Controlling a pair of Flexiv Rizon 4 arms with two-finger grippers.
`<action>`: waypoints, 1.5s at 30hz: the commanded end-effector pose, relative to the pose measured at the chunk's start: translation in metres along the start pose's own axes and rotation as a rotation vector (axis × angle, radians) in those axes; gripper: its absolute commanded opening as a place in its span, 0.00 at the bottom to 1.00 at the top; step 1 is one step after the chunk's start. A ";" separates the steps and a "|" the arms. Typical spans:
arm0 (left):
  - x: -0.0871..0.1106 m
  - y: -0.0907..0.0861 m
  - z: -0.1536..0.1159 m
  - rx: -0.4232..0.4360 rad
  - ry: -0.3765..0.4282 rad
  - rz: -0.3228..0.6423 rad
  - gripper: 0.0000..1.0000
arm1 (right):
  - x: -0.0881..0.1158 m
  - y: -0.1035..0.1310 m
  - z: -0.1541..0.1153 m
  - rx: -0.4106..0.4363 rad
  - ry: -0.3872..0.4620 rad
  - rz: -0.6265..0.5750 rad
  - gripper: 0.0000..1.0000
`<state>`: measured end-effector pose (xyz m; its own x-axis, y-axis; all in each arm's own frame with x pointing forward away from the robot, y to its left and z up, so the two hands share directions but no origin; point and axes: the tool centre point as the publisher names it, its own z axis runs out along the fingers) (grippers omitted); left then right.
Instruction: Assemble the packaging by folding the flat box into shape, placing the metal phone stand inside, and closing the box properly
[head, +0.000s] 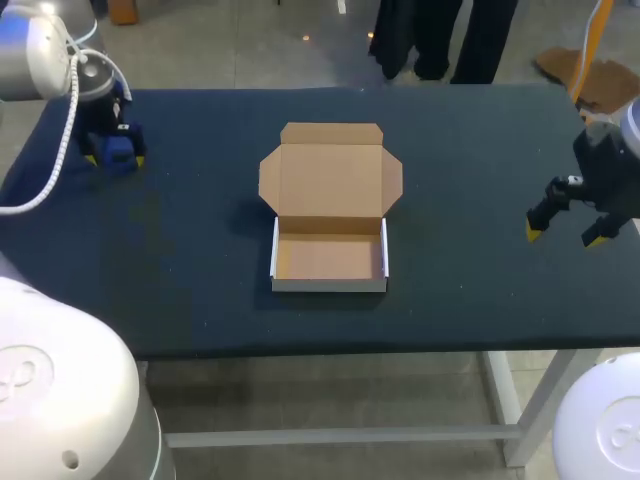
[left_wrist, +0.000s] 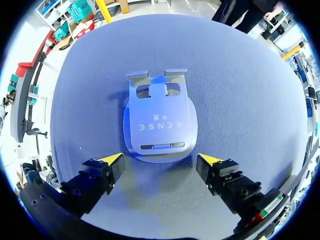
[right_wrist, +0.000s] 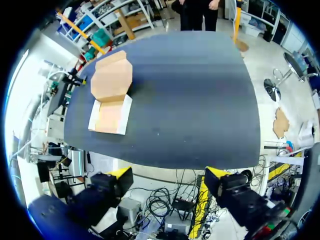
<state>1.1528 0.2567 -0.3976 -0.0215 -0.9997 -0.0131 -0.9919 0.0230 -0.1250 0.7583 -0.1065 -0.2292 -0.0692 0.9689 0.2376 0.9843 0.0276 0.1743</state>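
The dark-topped table (head: 470, 300) carries a cardboard box (head: 330, 285) at its middle, already folded into shape. Its shallow tray sits on the near side with white outer walls standing and a brown floor inside. The lid (head: 330, 180) lies open behind the tray, towards the far edge, with its side flaps and tuck flap spread out. The tray holds nothing.

The right gripper (head: 567, 228) hangs above the table's right side, well apart from the box, its two yellow-tipped fingers spread and holding nothing. In its own wrist view, the right gripper (right_wrist: 169, 175) has the box (right_wrist: 111, 115) far ahead and off to one side.

Farther back, at the far left corner, the left gripper (head: 113, 150) is low over the table. In its wrist view, the metal phone stand (left_wrist: 159, 120) lies flat on the cloth just ahead of the left gripper (left_wrist: 160, 162). The stand's rounded end is nearest the fingers and its two hooked tabs point away. The fingers stand wide apart, one on each side of that rounded end, and neither touches it.
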 end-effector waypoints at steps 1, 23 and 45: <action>-0.001 -0.005 0.002 -0.010 -0.001 -0.001 1.00 | 0.000 0.000 -0.003 0.005 -0.001 0.000 1.00; -0.001 -0.018 0.004 -0.010 -0.004 -0.007 1.00 | 0.000 0.000 -0.003 0.005 -0.001 0.000 1.00; 0.001 -0.033 0.005 -0.006 -0.006 -0.006 0.93 | 0.000 0.000 -0.003 0.005 -0.001 0.000 1.00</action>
<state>1.1794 0.2553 -0.3977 -0.0161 -0.9997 -0.0160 -0.9910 0.0181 -0.1327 0.7583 -0.1065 -0.2292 -0.0692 0.9689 0.2376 0.9843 0.0276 0.1743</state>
